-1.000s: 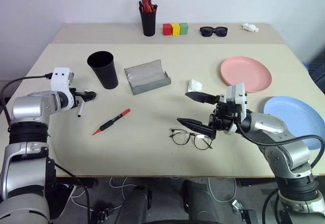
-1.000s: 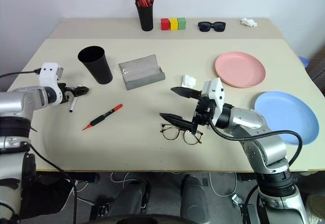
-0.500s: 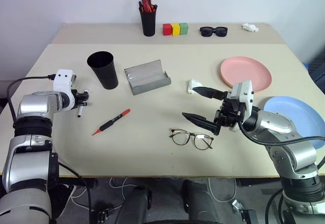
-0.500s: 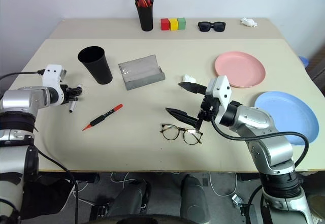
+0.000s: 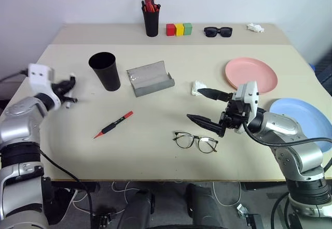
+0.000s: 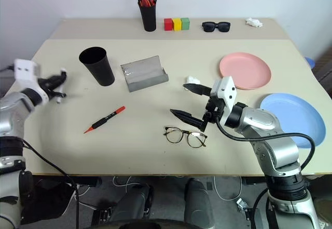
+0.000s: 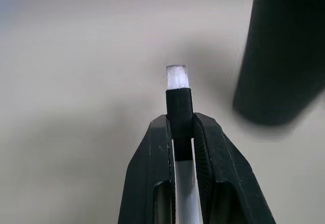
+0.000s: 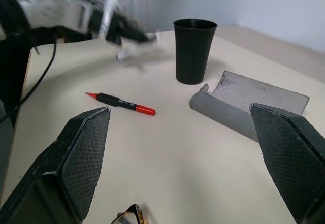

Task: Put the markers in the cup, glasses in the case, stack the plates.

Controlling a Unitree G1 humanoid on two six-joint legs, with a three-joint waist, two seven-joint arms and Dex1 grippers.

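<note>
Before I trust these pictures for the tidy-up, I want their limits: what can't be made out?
- The marker in the left gripper: the left wrist view shows its tip, the fingers cover part of the rest; blurred in the head views.
- Glasses: cut off by the right wrist view's bottom edge.
- Blue plate: partly behind the right arm in the head views.
- Pens in the far pot: too small to count.

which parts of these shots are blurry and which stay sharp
Left eye view: the left gripper and its marker are smeared, while the glasses and red marker stay crisp. Left wrist view: the cup is soft, the marker sharper. Right wrist view: the left gripper is streaked, the case clear.
</note>
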